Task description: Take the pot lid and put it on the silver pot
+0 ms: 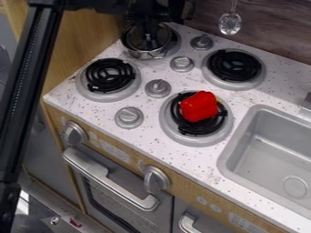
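Over the back left burner, at the top of the camera view, the black gripper (146, 26) hangs straight down. Directly beneath it is a round, see-through lid (159, 40) with a thin rim, at the mouth of the silver pot (146, 55). The gripper covers the lid's middle, and I cannot tell whether the lid rests on the pot or is held just above it. The pot's shiny lower side shows on the near side of the lid.
A red object (198, 106) lies on the front right burner (191, 138). Knobs (158, 88) stand between the burners. The sink (226, 152) is at the right, and a clear crystal (230, 23) hangs at the back.
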{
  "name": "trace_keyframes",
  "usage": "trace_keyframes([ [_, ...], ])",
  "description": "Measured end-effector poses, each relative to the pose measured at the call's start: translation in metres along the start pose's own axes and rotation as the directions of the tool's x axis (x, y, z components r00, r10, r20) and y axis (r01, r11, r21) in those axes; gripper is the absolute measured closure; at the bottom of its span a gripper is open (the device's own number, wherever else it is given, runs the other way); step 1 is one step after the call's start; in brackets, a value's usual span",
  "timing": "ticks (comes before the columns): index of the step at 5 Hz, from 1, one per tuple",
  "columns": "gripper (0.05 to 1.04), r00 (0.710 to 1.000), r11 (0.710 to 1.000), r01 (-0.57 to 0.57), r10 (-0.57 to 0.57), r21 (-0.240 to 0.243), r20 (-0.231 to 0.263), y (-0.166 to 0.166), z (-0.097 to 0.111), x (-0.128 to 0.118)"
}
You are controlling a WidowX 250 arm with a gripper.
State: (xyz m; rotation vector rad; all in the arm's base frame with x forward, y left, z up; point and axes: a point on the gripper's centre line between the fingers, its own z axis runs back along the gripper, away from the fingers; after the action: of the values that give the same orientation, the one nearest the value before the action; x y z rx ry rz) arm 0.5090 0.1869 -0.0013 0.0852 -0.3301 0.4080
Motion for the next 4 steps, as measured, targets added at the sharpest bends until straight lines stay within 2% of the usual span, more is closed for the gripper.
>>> trace_keyframes([
  [4,0.816,1.000,1.000,-0.019,0.019,0.025,-0.019,0.014,-0.004,0.003],
])
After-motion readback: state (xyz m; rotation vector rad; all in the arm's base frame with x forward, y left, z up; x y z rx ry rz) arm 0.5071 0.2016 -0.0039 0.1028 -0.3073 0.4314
